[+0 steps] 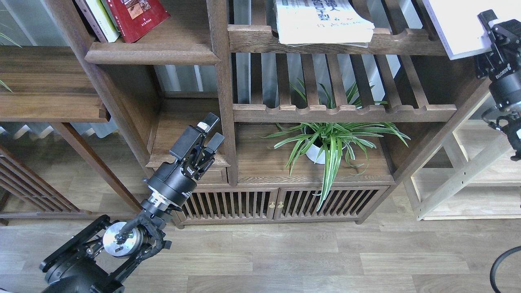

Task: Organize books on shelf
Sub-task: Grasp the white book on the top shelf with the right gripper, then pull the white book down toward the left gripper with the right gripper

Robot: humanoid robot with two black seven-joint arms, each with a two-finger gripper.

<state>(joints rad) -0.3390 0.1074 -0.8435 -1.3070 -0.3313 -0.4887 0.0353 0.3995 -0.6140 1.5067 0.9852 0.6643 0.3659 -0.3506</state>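
A thick pale lavender-white paperback book (452,24) is being held at its lower right corner by the right gripper (494,30), whose fingers are closed on it, at the upper right above the slatted wooden rack (407,42). A large white paperback with green Chinese characters (323,20) is being carried flat on that rack. A thin red paperback with pale lettering (138,14) is being leaned on the dark brown solid wooden shelf (152,53). The left gripper (211,132) is being held open and empty, low beside the bookcase upright.
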